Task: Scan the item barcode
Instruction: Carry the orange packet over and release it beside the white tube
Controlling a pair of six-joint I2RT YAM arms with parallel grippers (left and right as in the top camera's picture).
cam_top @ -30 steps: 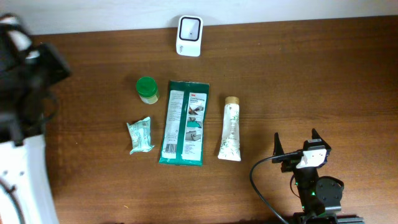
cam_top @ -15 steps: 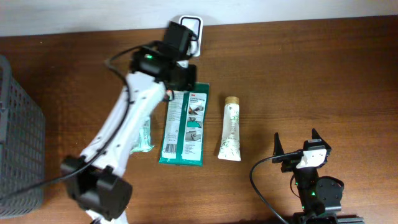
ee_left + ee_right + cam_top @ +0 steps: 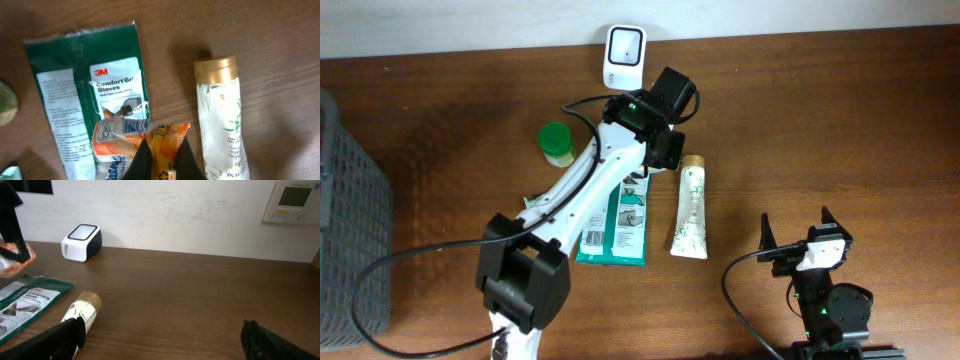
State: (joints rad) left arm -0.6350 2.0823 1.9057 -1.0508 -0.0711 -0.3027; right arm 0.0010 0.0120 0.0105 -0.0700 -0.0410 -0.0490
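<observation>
Where the left jaws clench an orange-and-white packet (image 3: 165, 132), it hangs over the edge of the green glove pack (image 3: 65, 100) that faces the gold-capped tube (image 3: 690, 205); the scanner (image 3: 624, 57) stands at the far edge of the counter (image 3: 840, 120). The right jaws gape released near the front edge, open wood around them.

Left arm (image 3: 570, 195): white tubular links, black joint housings, black base block. A green indicator lamp (image 3: 633, 100) glows just behind the left claw (image 3: 164, 148). Right claw (image 3: 798, 238): black tapered fingers (image 3: 765, 235), white housing (image 3: 823, 248) behind, black cable (image 3: 730, 290) looping beside it.
</observation>
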